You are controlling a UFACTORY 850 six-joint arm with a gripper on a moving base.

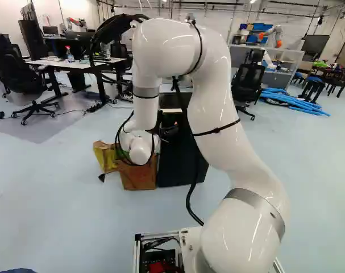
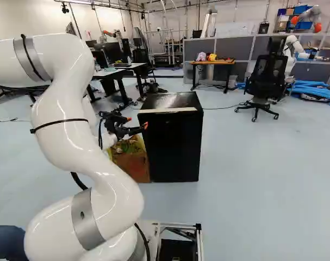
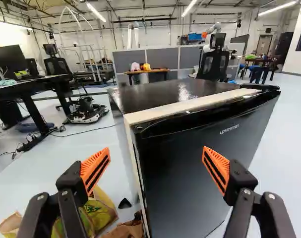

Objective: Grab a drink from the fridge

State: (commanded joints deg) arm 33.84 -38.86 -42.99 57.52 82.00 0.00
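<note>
One black mini fridge (image 2: pixel 173 144) is standing upright on the floor ahead of the base, its long axis running vertically and its door facing back toward the base. In the wrist view it is sitting ahead of the gripper, door turned at an angle, with a pale strip (image 3: pixel 185 105) running along the top behind the door. One gripper (image 2: pixel 137 122) is hanging near the fridge, its two fingers standing wide apart with nothing between them, both orange pads (image 3: pixel 95 171) showing. One cardboard box (image 1: pixel 138 176) is resting on the floor just beside the fridge, and one yellow-green bag (image 3: pixel 99 213) is lying by the box. At least two office chairs are showing in the left base view: one black office chair (image 1: pixel 19 74) at the left and one black mesh chair (image 1: pixel 248 84) right of the arm. One wood-topped desk (image 2: pixel 215 62) is standing beyond the fridge in the right base view, one spray bottle (image 1: pixel 70 54) is standing on a white-topped desk (image 1: pixel 64 64), and one pile of blue tubes (image 1: pixel 294 101) is lying past the mesh chair. At least one other arm, another robot (image 1: pixel 273 35), is showing at the back.
</note>
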